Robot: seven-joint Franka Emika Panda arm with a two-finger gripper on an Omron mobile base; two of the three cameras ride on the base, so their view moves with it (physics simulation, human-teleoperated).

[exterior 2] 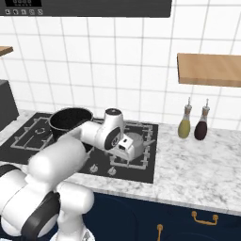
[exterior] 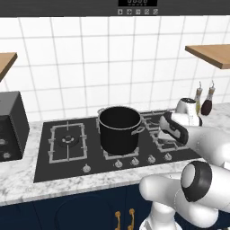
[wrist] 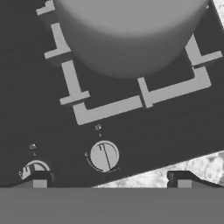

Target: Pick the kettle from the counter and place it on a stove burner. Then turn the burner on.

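Two fingertips (wrist: 39, 178) stand wide apart, empty, above the knob (wrist: 104, 155) below the kettle (wrist: 131, 30), which sits on the right burner grate (wrist: 175, 89). Centre the gripper (wrist: 109, 180) over that knob, descend square, close, then twist; the neighbouring knob (wrist: 36, 168) is near.

White-grey marbled stone counter (exterior 2: 197, 172) with thick pale edge is carrying a flat black glass hob (exterior: 67, 161) with pale grey grates, set flush, knobs along its front. Big black stockpot (exterior: 119, 129) is sitting on the middle burner; small squat silvery-grey kettle (exterior 2: 136, 143) is resting on the right-hand grate. Two slim bottles, one olive-yellow (exterior 2: 184, 125) and one dark brown (exterior 2: 202, 127), are standing side by side near the tiled wall, and a black boxy appliance (exterior: 12, 126) is sitting left of the hob.
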